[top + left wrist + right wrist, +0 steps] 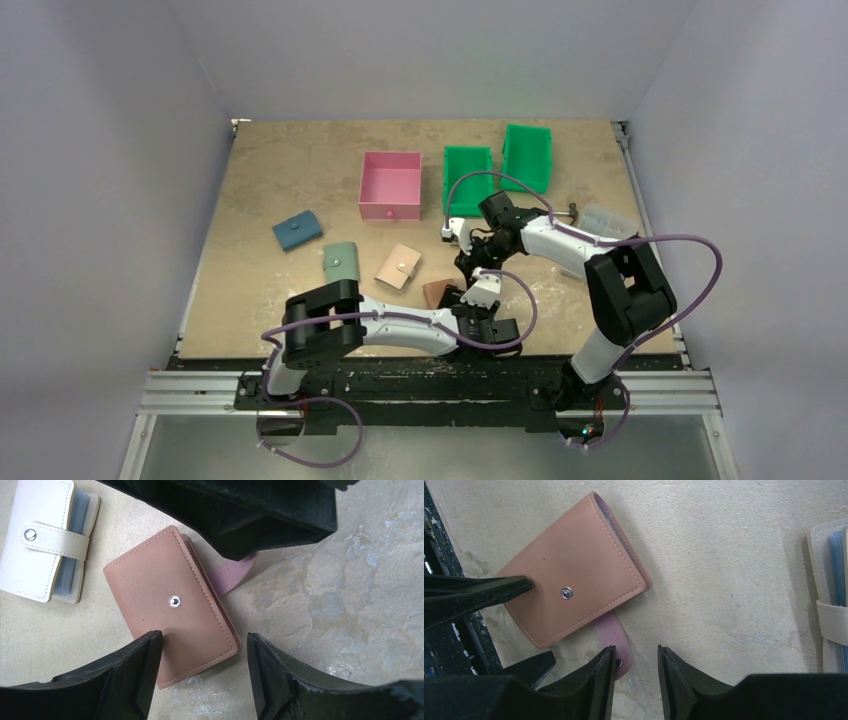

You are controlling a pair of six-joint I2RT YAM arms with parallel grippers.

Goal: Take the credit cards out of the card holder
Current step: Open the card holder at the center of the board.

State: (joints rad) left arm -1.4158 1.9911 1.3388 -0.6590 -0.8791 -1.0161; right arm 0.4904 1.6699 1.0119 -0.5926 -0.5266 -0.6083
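The reddish-brown card holder (170, 605) lies folded shut on the table, its metal snap undone and its pink strap (232, 572) sticking out to one side. It also shows in the top view (436, 292) and the right wrist view (574, 570). My left gripper (202, 639) is open, with its fingers straddling the holder's near corner; one fingertip (484, 592) rests on the cover. My right gripper (635, 652) is open and empty, its left finger beside the strap's end (611, 635). No credit cards are in view.
A beige snap wallet (40, 540) lies close beside the holder, also in the top view (399, 265). A sage green wallet (340, 262) and a blue wallet (297, 231) lie further left. A pink box (391, 185) and two green bins (467, 178) stand at the back.
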